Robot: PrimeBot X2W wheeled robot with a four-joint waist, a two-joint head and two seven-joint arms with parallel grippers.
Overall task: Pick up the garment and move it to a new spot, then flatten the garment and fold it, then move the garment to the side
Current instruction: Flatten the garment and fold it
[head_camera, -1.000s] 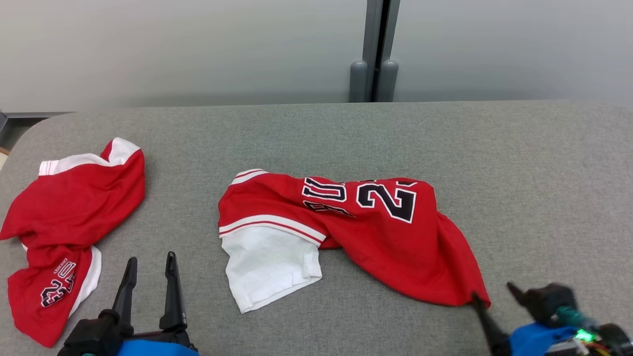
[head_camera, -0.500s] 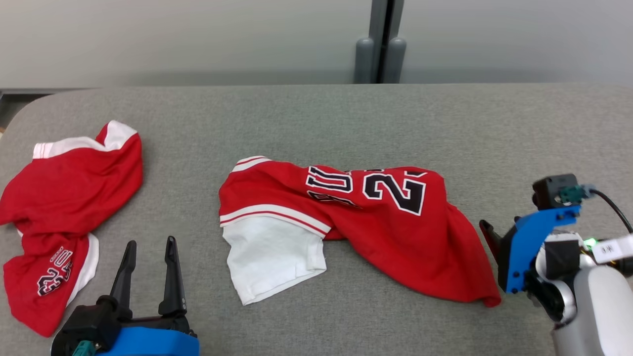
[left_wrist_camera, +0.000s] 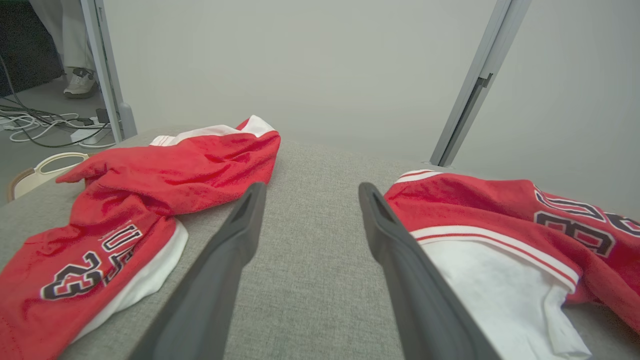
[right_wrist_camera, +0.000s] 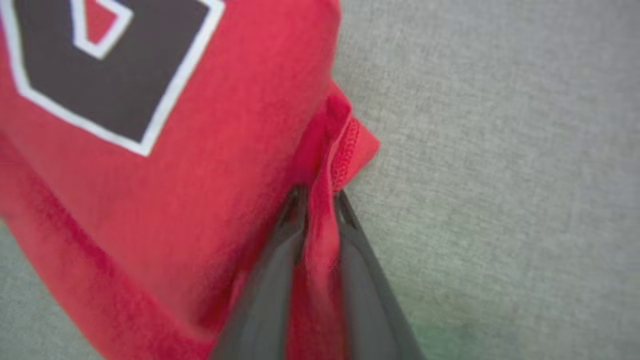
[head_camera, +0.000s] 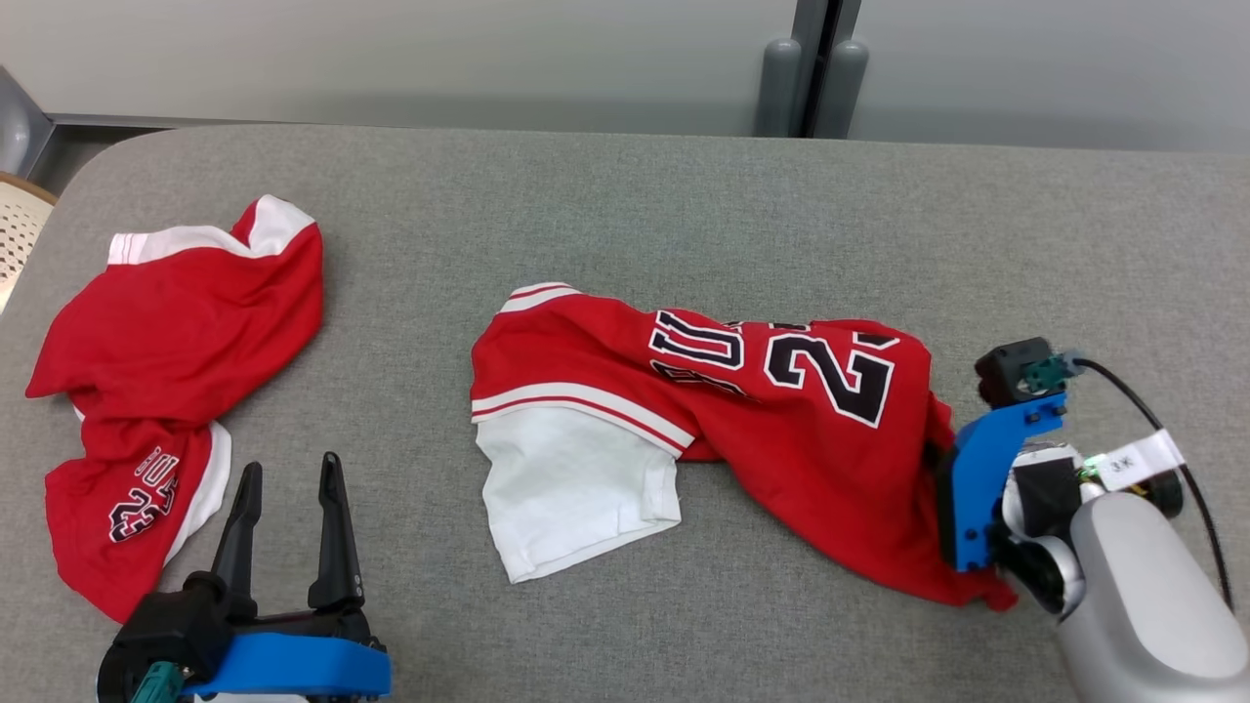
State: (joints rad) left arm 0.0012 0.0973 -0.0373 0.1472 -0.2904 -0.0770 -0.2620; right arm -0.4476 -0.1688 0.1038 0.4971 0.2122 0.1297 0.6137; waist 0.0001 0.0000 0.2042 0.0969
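Observation:
The garment [head_camera: 781,439] is a red jersey with black "23" lettering and a white sleeve, lying crumpled across the middle of the grey table [head_camera: 625,225]. My right gripper [head_camera: 939,459] presses down at its right edge. In the right wrist view its fingers [right_wrist_camera: 345,250] are shut on a pinched fold of the garment's red hem [right_wrist_camera: 320,230]. My left gripper [head_camera: 288,474] stands open at the lower left, holding nothing. In the left wrist view the left gripper [left_wrist_camera: 310,192] points at bare table, with the garment [left_wrist_camera: 500,225] just to its right.
A second crumpled red jersey [head_camera: 176,361] [left_wrist_camera: 150,175] lies at the table's left end, also to the left of my left fingers. A pale basket [head_camera: 20,225] sits beyond the left edge. A grey post [head_camera: 811,68] stands behind the table. A person's foot [left_wrist_camera: 80,82] shows far back.
The head camera has shifted. My right gripper has turned a little, moved from the garment's lower right corner onto its right edge, and shut on the hem. The left gripper has stayed put.

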